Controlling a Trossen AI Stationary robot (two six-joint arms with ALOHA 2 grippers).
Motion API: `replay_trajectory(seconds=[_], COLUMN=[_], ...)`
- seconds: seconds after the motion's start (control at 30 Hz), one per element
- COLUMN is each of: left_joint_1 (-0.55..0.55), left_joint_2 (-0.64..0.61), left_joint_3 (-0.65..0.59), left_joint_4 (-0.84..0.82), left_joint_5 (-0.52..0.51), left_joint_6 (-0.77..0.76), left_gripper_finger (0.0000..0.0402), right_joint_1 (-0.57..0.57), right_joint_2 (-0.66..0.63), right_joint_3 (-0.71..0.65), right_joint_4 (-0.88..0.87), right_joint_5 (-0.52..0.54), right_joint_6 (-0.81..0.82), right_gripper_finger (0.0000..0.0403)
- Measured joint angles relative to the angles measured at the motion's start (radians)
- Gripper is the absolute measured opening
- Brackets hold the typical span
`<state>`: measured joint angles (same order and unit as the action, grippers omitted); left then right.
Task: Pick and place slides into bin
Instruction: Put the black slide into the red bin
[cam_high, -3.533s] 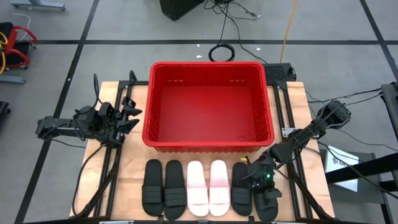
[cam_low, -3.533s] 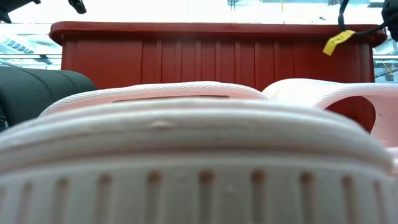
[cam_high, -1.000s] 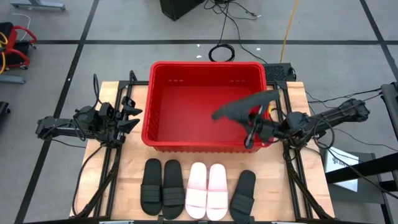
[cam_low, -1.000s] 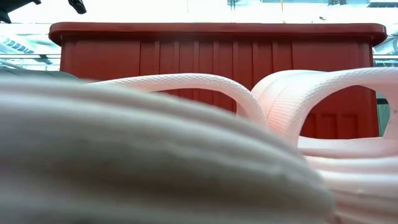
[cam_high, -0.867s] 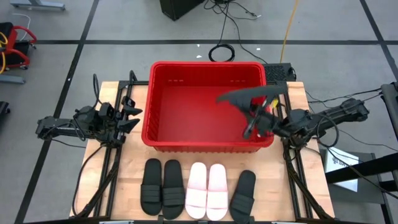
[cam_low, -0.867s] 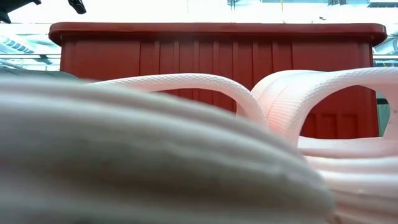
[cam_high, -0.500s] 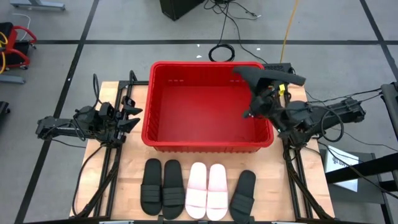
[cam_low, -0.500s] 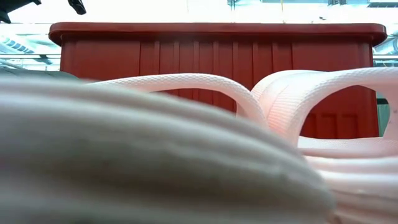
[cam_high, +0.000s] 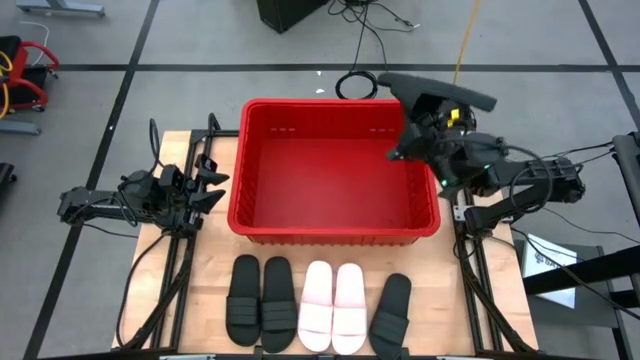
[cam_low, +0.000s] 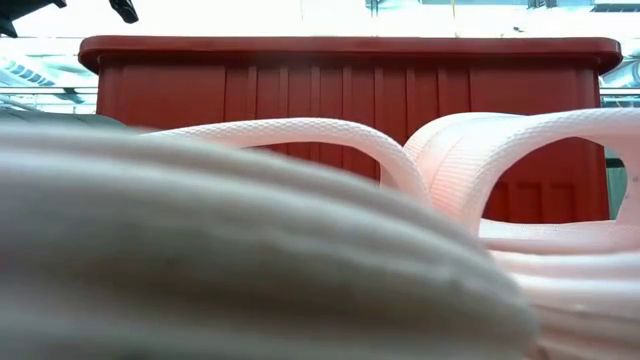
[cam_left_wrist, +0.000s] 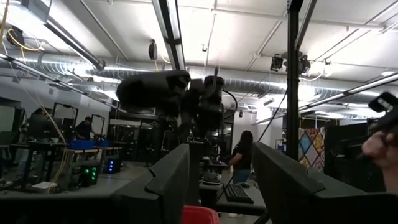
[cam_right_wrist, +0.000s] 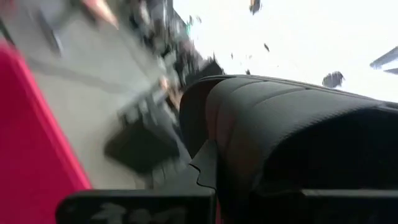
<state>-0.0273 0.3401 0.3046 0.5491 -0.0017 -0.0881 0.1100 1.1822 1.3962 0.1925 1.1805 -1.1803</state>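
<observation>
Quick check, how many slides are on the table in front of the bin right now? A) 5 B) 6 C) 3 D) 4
A. The high view shows five in a row in front of the bin: two black slides on the left, two white slides, and a single black slide, while the right gripper carries a sixth, a raised black slide, over the bin's far right corner.
</observation>
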Motion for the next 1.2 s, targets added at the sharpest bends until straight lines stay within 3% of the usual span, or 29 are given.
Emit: replay_trajectory(seconds=[0.13, 0.37, 0.43, 0.6, 0.7, 0.9, 1.2], left_joint_1=[0.000, 0.000, 0.000, 0.000, 0.000, 0.000, 0.000], left_joint_2=[0.000, 0.000, 0.000, 0.000, 0.000, 0.000, 0.000], left_joint_3=[0.000, 0.000, 0.000, 0.000, 0.000, 0.000, 0.000], left_joint_4=[0.000, 0.000, 0.000, 0.000, 0.000, 0.000, 0.000], left_joint_5=[0.000, 0.000, -0.001, -0.001, -0.004, -0.026, -0.026], left_joint_6=[0.001, 0.001, 0.001, 0.003, 0.009, 0.016, 0.015], left_gripper_finger=[0.0184, 0.0184, 0.0184, 0.0184, 0.0184, 0.0184, 0.0184], right_joint_1=[-0.020, -0.108, -0.144, -0.250, -0.333, -0.483, -0.674], right_joint_2=[-0.001, 0.034, 0.066, 0.177, 0.243, 0.339, 0.460], right_joint_3=[0.082, 0.334, 0.411, 0.627, 0.720, 0.744, 0.744], right_joint_4=[-0.053, -0.468, -0.583, -0.944, -1.184, -1.397, -1.654], right_joint_5=[-0.219, -0.762, -0.834, -0.879, -1.033, -1.304, -1.653], right_joint_6=[0.096, 0.509, 0.575, 0.691, 0.749, 0.820, 0.759], right_gripper_finger=[0.0004, 0.0004, 0.0004, 0.0004, 0.0004, 0.0004, 0.0004])
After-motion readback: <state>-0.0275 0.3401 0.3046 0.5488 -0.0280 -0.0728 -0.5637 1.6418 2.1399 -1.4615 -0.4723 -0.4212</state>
